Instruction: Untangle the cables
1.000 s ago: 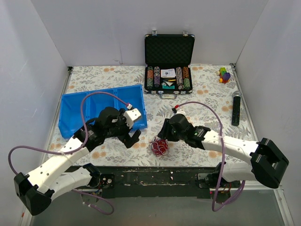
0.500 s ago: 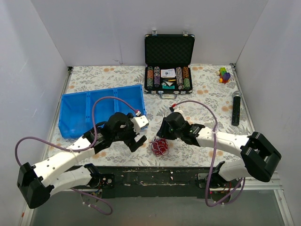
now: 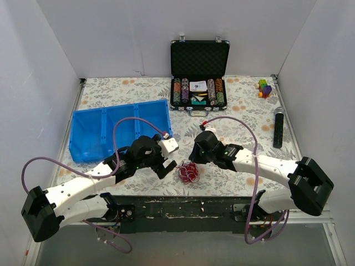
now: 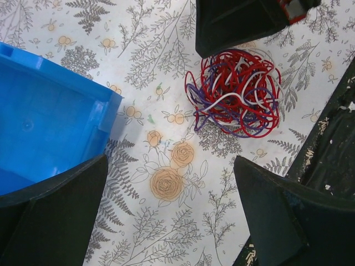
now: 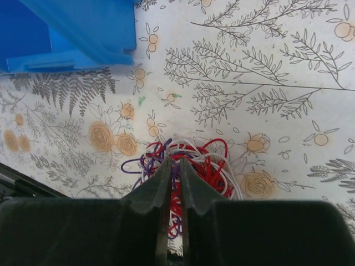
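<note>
Cables (image 4: 236, 91) lie balled: right gripper (image 5: 173, 165) is shut, empty, just above the strands; left gripper (image 4: 166, 216), spread wide, must grasp next.

Cables (image 4: 236, 91): thin strands with a smooth, slightly glossy plastic-looking coat, red, white and purple. Table cover (image 4: 166, 122): matt printed floral sheet; cloth or paper cannot be told. Bin (image 4: 44, 122): smooth blue plastic with a soft sheen. Left gripper (image 4: 169, 163): fingers (image 4: 277, 221) matt black, plastic-looking, faintly grainy. Right gripper (image 5: 174, 162): same matt black finish. Arms (image 3: 77, 191): white shells, smooth and glossy, with matt black joints. Table edge (image 4: 333, 155): black, scuffed, flecked white. Case (image 3: 199, 58): dimpled black foam-like lining, bright metal-looking trim.
</note>
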`<state>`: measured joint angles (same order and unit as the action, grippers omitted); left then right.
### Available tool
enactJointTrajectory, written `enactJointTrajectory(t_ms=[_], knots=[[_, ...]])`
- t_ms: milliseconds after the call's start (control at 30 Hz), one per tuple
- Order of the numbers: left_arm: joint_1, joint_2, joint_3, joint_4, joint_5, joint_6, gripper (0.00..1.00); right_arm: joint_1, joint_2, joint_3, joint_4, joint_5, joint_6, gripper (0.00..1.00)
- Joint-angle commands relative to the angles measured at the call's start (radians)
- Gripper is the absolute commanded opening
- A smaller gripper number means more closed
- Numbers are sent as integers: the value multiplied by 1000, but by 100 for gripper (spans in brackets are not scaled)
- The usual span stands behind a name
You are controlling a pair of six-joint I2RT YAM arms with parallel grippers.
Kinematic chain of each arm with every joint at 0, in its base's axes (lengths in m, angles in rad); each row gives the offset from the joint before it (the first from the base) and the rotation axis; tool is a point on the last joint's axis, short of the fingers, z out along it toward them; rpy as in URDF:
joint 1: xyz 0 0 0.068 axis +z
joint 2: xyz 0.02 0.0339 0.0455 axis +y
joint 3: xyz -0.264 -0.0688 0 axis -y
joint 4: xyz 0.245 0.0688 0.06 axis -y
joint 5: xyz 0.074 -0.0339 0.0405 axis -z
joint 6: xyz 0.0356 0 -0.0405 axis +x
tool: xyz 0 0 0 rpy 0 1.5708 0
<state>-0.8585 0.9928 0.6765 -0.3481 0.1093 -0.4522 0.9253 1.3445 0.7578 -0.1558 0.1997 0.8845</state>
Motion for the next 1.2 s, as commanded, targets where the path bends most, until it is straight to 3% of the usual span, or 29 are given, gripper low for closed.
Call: enactJointTrajectory(t_ms=[0,200,467,800,1033,1167], knots=[[-20,-20,-38,75,-23,-10,98,10,-96,9,-50,44,-25,30],[-28,-33,-63,83,-45,9,98,10,-194,-51,-53,55,24,52],[-30,-17,-54,101,-49,49,98,3,-174,-107,-13,1,132,64],[-28,-14,-22,83,-62,76,98,-40,-153,-146,102,38,199,66],[-24,-20,-23,80,-63,95,98,-98,-42,-141,251,-88,237,66],[-22,-22,-18,80,-69,104,98,-98,-11,-111,230,-115,240,65]])
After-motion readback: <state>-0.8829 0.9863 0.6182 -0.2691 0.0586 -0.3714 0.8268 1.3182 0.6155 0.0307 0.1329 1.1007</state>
